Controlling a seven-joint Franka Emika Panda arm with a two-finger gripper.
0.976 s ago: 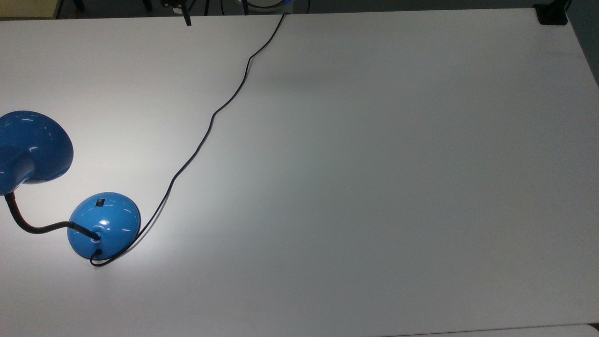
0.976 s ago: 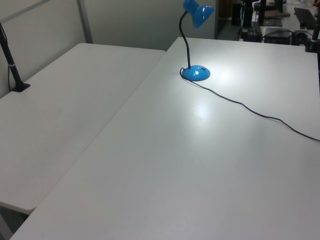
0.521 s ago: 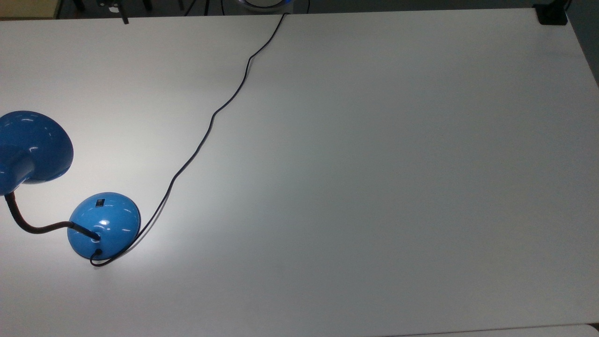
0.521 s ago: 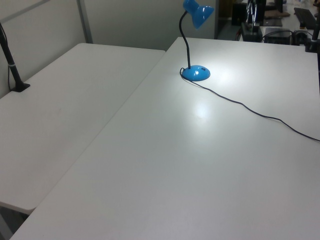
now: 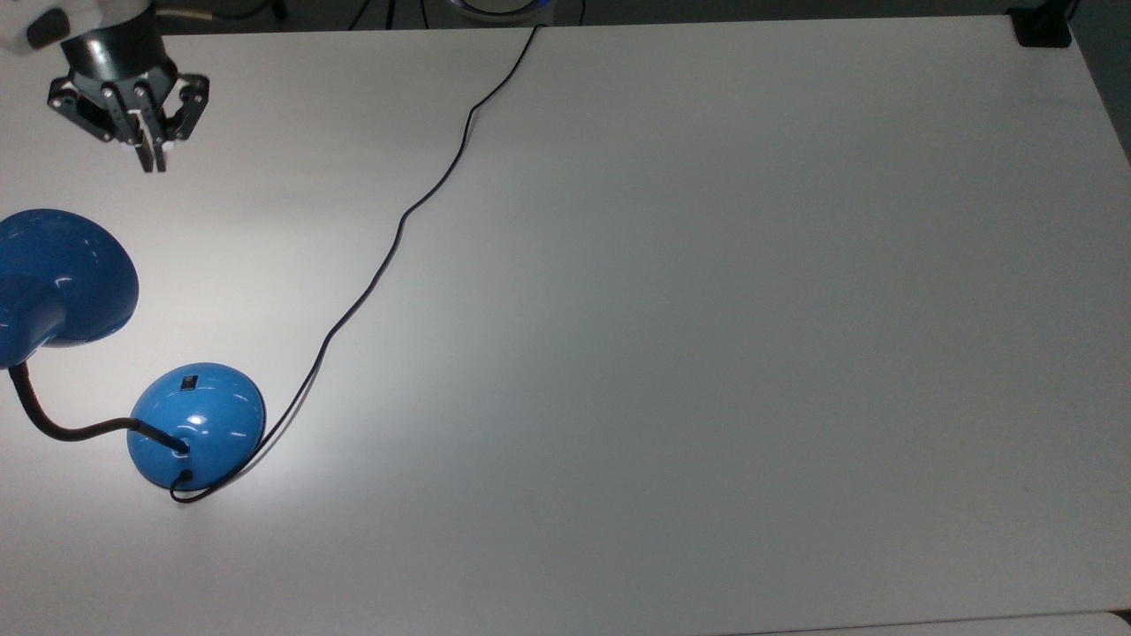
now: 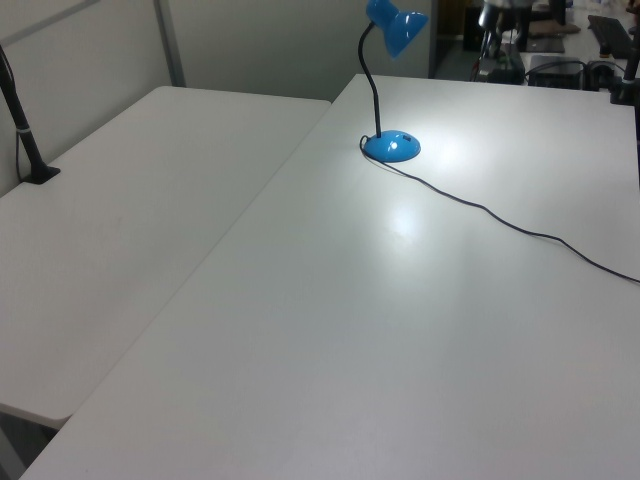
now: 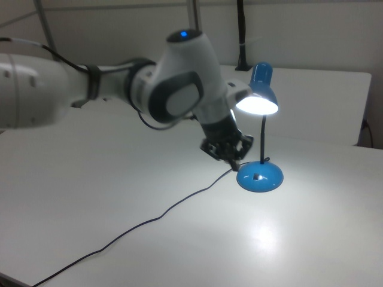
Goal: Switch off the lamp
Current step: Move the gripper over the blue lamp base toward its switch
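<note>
white table (image 5: pixel 707 353) | second white table (image 6: pixel 110 220) alongside | black post (image 6: pixel 25 130) on it

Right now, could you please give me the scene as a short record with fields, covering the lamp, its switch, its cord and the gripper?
lamp: blue desk lamp, standing near the top view's left edge of the white table
lamp state: lit; the shade glows and a bright pool lies on the table
switch: small black switch on the domed base, untouched
cord: thin black cord runs from the base to the table's far edge in the top view
gripper: gripper fingers together, above the table, apart from the lamp
task status: not yet done
</note>
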